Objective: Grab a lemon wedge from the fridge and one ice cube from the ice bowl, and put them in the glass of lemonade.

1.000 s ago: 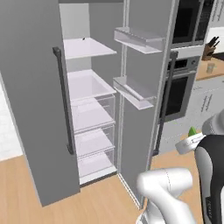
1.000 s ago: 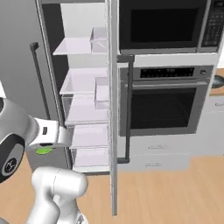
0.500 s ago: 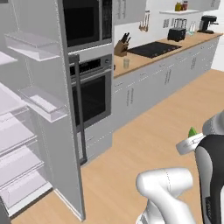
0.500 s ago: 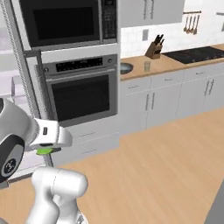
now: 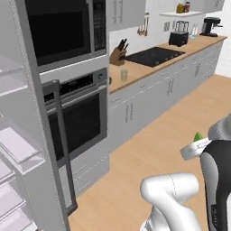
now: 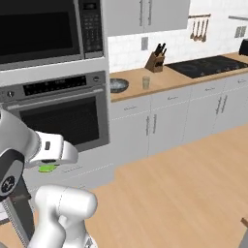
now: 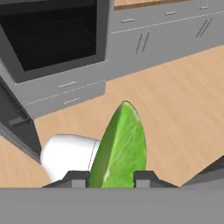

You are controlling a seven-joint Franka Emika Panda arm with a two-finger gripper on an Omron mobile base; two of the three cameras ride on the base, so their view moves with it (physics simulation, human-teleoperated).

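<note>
A wood floor (image 6: pixel 193 184) and grey cabinets were seen; the glass of lemonade (image 6: pixel 146 82) stood on the bench (image 6: pixel 169 77) beside the ice bowl (image 6: pixel 117 85), near the knife block (image 6: pixel 156 59). The end effector (image 7: pixel 110 178) was held low over the floor, clamped on the lemon wedge (image 7: pixel 120 148).

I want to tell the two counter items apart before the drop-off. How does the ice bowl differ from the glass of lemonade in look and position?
The ice bowl is wide, shallow and dark; the glass of lemonade is narrow, upright and pale yellowish. The ice bowl lies at the counter's end near the oven; the glass of lemonade stands farther along, toward the knife block. Both rest on the wooden counter, apart from each other.
</note>
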